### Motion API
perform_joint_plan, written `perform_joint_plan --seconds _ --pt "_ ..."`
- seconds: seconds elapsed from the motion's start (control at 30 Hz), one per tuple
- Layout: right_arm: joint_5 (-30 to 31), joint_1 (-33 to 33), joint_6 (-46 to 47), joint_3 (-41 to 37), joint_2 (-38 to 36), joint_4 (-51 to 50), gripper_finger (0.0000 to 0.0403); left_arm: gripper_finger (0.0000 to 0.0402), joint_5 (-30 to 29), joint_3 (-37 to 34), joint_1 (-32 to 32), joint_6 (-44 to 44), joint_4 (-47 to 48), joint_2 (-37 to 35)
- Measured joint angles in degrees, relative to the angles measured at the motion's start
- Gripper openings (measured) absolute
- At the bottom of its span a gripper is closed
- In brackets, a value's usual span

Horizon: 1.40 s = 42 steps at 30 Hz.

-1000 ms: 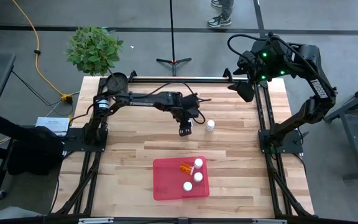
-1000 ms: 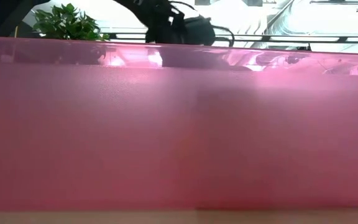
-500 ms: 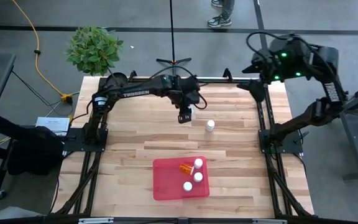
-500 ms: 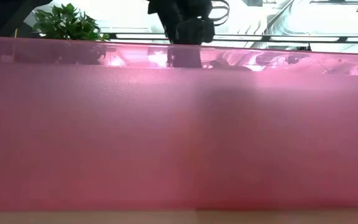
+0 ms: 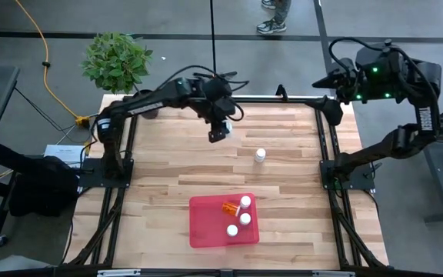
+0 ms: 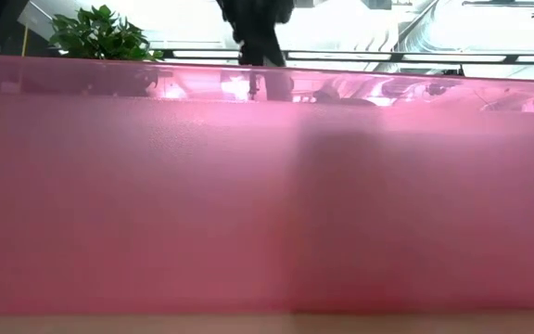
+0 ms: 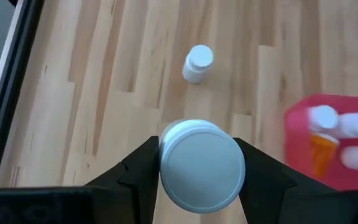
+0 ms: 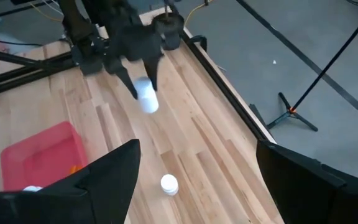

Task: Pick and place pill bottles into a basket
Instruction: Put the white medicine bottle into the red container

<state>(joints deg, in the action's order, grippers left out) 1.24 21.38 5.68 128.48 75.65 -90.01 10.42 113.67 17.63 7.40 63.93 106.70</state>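
1. A white pill bottle sits clamped between the left gripper's fingers, cap end toward the wrist camera, lifted above the table's far half.
2. The red basket lies nearer the front edge and slightly rightward from that claw; four bottles rest inside.
3. One loose bottle stands between claw and basket, just right of the direct path.
4. The right gripper hangs spread and empty at the far right corner, farther off.

Your left gripper holds one bottle above the table; another bottle stands beyond it, the basket farther still.
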Motion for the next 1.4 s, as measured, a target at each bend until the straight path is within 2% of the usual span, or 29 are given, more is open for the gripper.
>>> perform_joint_plan --seconds 0.33,0.57,0.93,1.2,1.4 --pt "0.06 0.01 -1.2 -0.03 0.53 0.0 0.0312 0.0205 5.79 0.0 -2.02 -0.5 6.6 -8.32" --pt "0.17 0.01 -1.21 -0.03 0.55 0.01 0.0312 0.0205 6.61 0.0 -7.33 -2.28 7.92 -11.72" --pt "0.04 0.01 -0.34 -0.03 0.55 0.02 0.0312 0.0205 3.1 -0.04 -16.5 -6.91 8.38 -12.03" --pt "0.04 0.01 -0.32 -0.01 0.55 0.02 0.0312 0.0204 -2.13 -0.07 -23.59 -12.37 9.47 -12.03" --pt "-0.26 0.01 -0.96 -0.01 0.55 0.02 0.0312 0.0204 -5.1 -4.0 -28.04 -17.16 7.31 -11.9"
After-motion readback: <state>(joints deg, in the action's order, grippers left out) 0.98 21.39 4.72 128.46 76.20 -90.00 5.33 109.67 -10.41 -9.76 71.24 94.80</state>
